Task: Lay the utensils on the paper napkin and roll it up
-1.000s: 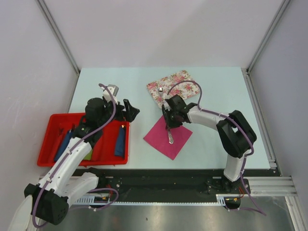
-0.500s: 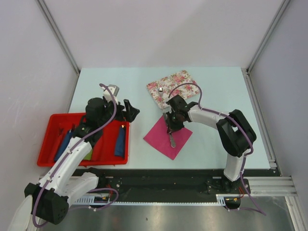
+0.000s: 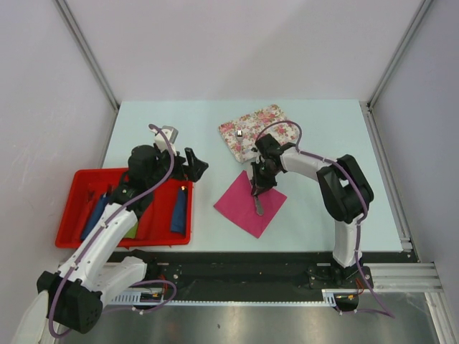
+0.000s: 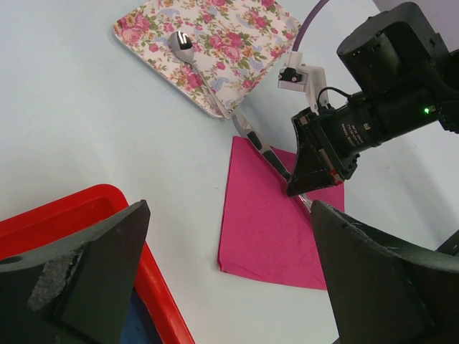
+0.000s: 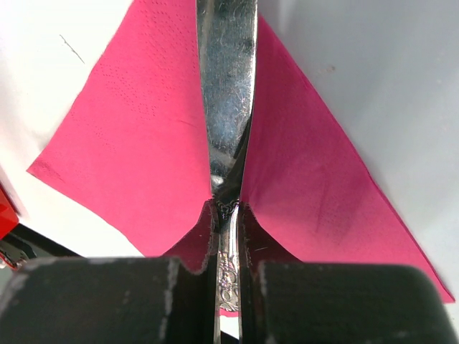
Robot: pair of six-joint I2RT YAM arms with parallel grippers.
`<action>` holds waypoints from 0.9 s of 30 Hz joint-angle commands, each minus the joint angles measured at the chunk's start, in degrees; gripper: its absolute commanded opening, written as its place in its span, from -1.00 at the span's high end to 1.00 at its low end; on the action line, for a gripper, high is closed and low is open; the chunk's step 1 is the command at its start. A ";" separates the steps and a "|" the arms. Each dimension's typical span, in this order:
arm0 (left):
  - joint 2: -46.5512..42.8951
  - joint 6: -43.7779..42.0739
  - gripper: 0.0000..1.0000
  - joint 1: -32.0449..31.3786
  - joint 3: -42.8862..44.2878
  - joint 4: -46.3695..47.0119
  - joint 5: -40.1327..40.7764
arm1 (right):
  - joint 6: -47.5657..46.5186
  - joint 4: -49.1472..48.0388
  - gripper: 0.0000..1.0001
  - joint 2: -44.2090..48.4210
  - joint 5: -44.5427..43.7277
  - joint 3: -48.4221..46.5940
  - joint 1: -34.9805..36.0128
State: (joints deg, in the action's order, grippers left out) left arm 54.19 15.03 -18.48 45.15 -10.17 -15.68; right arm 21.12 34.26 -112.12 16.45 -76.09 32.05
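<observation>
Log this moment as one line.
right fingers: shut on knife, over napkin | left fingers: open, near tray | spoon: on floral mat

Left arm stretches toward 1 o'clock, left tool (image 3: 192, 163) spread wide; right arm bends toward 9 o'clock, right tool (image 3: 256, 188) pinched tight.

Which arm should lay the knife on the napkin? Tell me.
Right. Its pincer grips the knife directly over the napkin; the left pincer hangs open by the red tray, away from both.
</observation>
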 commanded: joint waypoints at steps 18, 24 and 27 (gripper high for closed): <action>1.97 0.44 -0.99 0.29 0.65 2.53 0.39 | -1.44 1.07 1.00 -6.97 1.93 -13.10 -3.31; 2.32 0.27 -0.99 0.29 0.91 2.35 0.48 | -2.76 0.46 1.00 -9.17 0.17 -16.45 -4.10; 2.06 0.27 -0.99 0.29 0.82 2.18 0.39 | -2.58 1.07 1.00 -8.39 0.16 -16.28 -3.58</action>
State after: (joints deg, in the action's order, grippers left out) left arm 56.51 15.42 -18.48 45.15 -9.54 -15.33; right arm 19.40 35.94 -121.34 17.28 -89.95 28.38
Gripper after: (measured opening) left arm 0.996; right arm 0.068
